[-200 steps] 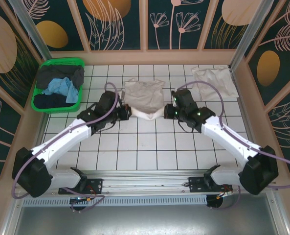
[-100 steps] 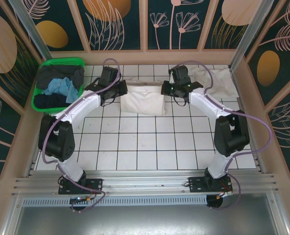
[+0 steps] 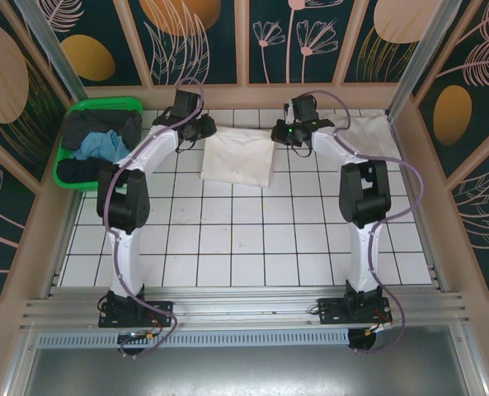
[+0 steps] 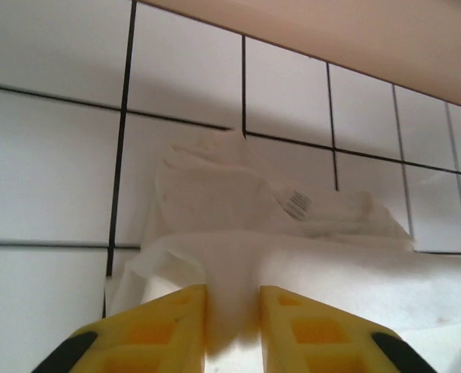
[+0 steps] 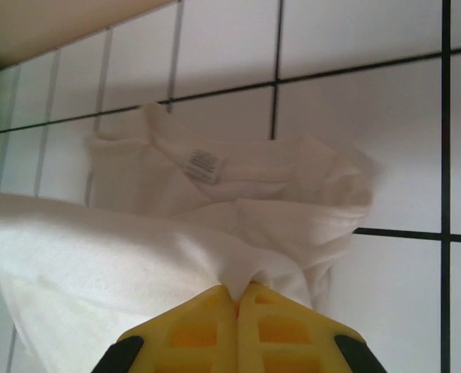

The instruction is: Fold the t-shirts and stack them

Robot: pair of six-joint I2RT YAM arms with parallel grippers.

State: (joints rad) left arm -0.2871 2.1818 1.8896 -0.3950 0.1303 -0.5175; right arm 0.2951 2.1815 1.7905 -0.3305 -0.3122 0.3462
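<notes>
Folded white cotton t-shirt (image 3: 237, 158) is held up by its edge over the far centre of the white tiled table (image 3: 252, 239). Right gripper (image 5: 238, 294) is clenched on its edge fabric. Left gripper (image 4: 232, 303) has jaws parted with cloth in the gap, probably released.
</notes>
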